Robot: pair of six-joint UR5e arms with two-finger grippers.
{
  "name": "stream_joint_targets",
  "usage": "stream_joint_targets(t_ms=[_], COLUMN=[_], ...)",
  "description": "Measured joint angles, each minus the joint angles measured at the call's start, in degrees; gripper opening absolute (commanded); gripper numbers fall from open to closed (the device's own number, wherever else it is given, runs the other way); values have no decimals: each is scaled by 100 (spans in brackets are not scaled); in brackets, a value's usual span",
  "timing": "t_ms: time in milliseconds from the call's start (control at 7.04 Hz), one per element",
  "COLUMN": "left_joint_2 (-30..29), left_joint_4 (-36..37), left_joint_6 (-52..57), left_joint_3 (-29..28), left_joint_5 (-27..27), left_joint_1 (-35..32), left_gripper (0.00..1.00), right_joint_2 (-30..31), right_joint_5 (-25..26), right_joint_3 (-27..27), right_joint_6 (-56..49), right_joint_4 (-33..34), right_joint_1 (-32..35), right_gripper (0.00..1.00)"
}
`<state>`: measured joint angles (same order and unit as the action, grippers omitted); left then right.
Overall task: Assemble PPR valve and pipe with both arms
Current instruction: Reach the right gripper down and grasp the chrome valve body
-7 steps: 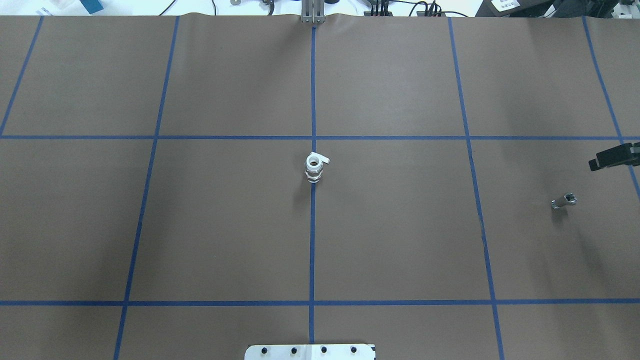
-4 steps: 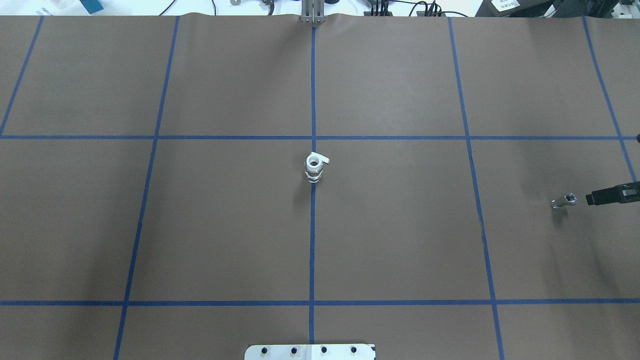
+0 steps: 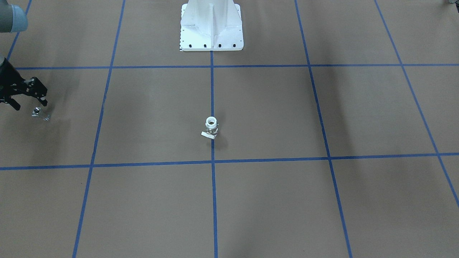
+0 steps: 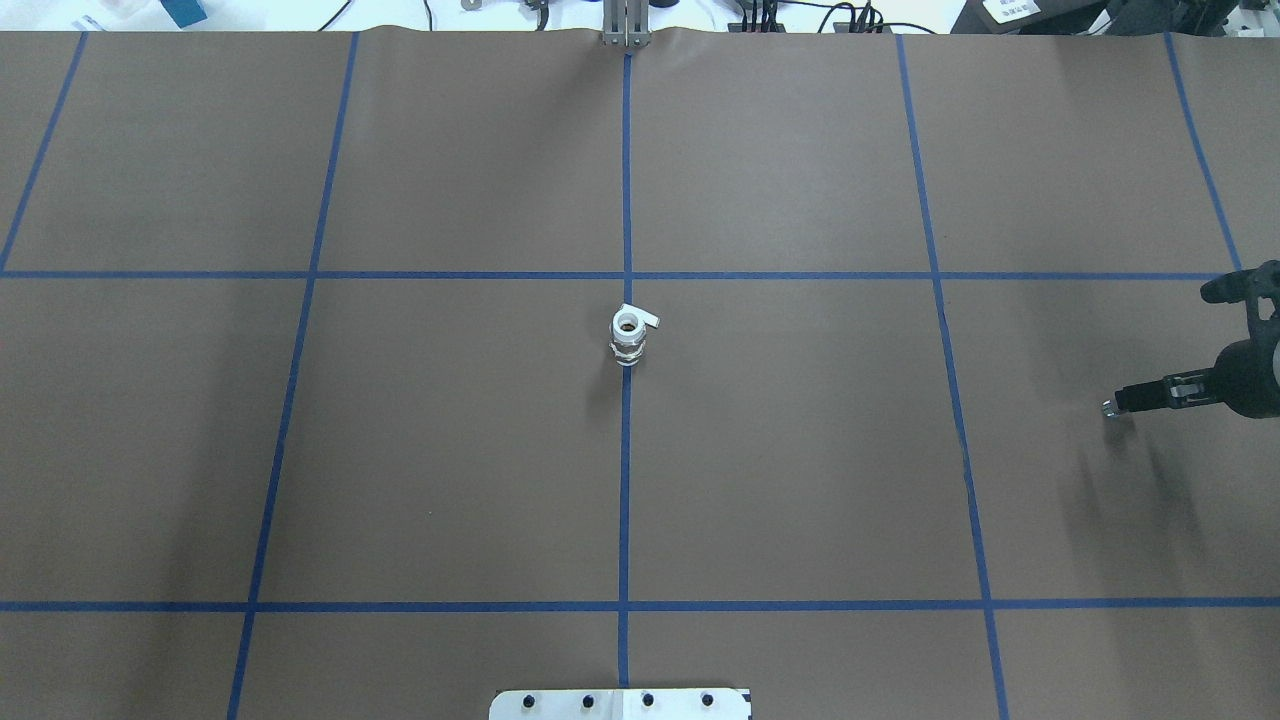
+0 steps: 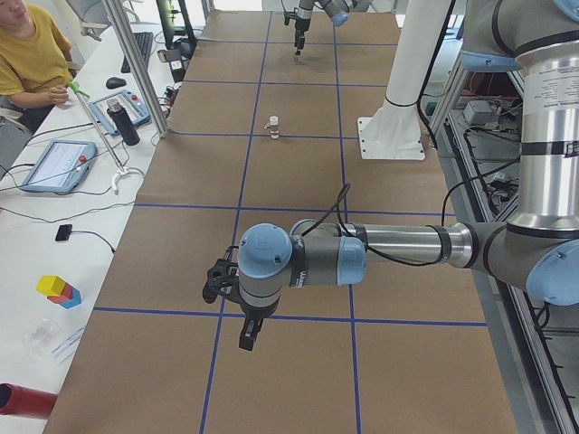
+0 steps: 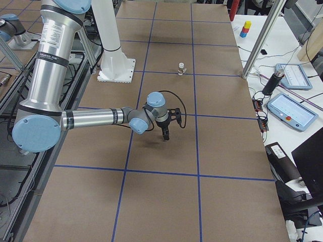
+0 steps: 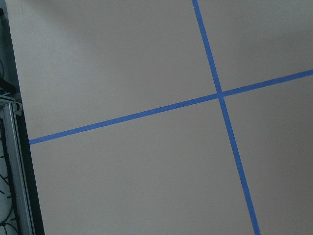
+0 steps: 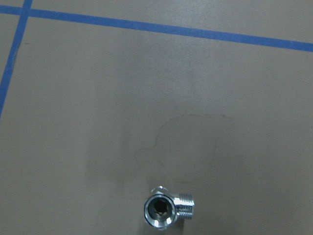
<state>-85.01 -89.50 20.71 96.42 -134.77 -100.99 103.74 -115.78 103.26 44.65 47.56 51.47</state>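
Just below the released right claw (image 3: pixel 30 105), on the surface (image 3: pixel 272 107), lies the pipe (image 3: pixel 40 114), likely so the claw can close around it; the valve (image 3: pixel 211 127) stands well apart. For the left claw (image 5: pixel 233 312) I cannot tell the state.

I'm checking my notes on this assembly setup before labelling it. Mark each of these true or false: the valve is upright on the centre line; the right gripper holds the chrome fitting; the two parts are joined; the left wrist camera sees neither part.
1. The valve stands upright on the centre blue tape line. True.
2. The right gripper is shut on the chrome fitting. False: the fitting lies on the table, and the gripper is open close by it.
3. The valve and the chrome fitting are joined. False: they lie far apart, in different grid squares.
4. The left wrist view shows neither part. True: only paper and crossing tape.
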Motion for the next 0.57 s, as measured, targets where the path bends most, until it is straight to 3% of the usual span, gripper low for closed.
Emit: stream_joint_targets(t_ms=[142, 568], left_joint_2=[51, 79], left_joint_4=[-112, -188], left_joint_6=[-10, -30], left_joint_3=[-5, -9], left_joint_5=[-56, -84], left_joint_1=[0, 0], left_gripper=[100, 100], right_joint_2=[-66, -91], right_joint_5=[1, 6], right_joint_3=[-50, -78], right_joint_6=[1, -51], right_joint_4=[-13, 4], right_joint_1=[-9, -13], right_gripper=[55, 55])
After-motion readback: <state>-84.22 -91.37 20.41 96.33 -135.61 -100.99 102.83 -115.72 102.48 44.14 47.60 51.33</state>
